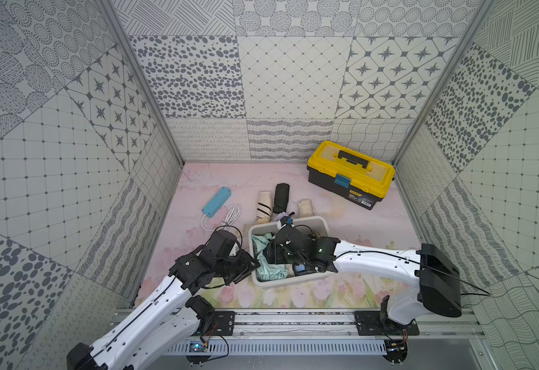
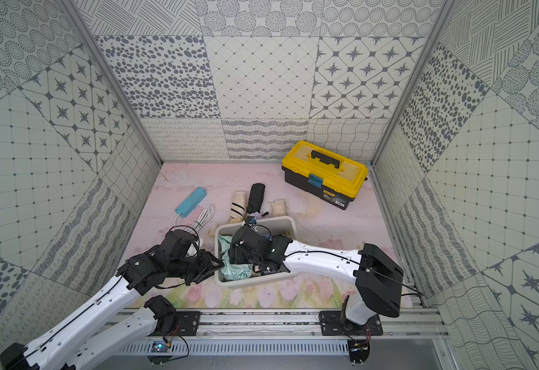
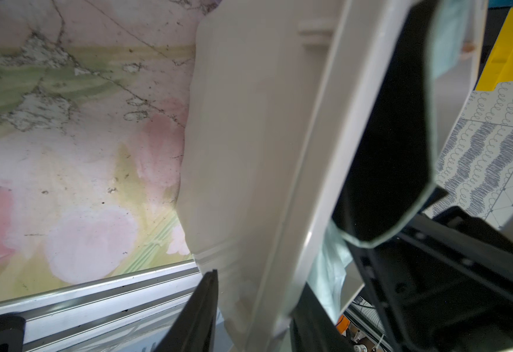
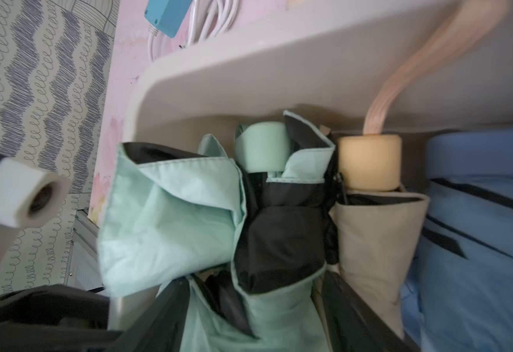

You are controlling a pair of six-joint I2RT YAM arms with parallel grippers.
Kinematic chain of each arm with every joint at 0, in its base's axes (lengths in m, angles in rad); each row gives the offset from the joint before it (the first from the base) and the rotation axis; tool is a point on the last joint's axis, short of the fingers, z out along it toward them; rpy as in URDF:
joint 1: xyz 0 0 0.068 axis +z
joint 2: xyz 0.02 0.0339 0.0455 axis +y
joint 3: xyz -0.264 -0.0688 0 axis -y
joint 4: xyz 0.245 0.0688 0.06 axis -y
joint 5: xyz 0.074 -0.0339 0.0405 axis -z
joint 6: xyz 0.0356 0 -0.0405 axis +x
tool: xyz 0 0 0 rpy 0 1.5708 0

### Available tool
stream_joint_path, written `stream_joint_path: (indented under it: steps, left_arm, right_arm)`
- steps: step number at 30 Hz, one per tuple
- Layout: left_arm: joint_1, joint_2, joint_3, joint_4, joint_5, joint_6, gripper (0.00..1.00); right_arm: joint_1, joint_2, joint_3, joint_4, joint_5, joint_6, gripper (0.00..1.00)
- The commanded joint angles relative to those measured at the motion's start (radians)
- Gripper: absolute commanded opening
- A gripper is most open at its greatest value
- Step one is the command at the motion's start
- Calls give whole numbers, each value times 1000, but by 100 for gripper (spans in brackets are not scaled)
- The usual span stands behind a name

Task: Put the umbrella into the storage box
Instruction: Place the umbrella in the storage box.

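Mint-green umbrella (image 1: pixel 273 272) lies in the storage box (image 1: pixel 309 218), lower centre in both top views; left wrist: left gripper (image 3: pixel 259 283) straddles the box wall, clamp cannot be told; right wrist: right gripper (image 4: pixel 252 286) stands wide astride the umbrella, so best to lift straight up, keeping clear of loose fabric.

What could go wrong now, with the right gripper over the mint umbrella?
1. Loose fabric of the mint umbrella bulges between the fingers of the right gripper; lifting could snag it and drag it out of the storage box.
2. The left gripper straddles the box's wall; a sideways move may tip it.
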Motion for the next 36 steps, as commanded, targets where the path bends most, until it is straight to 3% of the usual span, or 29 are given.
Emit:
stream_joint_path:
  steps: [1,11,17,20,25,31,36]
  left_arm:
    - [-3,24,-1,32,11,38,40]
    - [-4,51,9,40,10,46,33]
    - [-3,75,4,50,4,47,29]
    - [-3,96,6,57,10,48,28]
    - [-6,120,26,32,1,88,20]
    - [-21,152,75,-3,-8,192,10]
    - [-69,175,121,-69,-33,290,8]
  right_arm:
    - [-29,-107,12,-69,30,-80,73]
    - [18,-15,41,-119,-167,-154,48]
    - [16,56,60,-128,-177,-197,41]
    - [11,60,57,-127,-177,-219,43]
    - [-40,-36,46,-127,-177,-235,61]
    - [-242,-253,-12,-138,-223,-243,66]
    - [-442,-367,-61,-175,-261,-286,68]
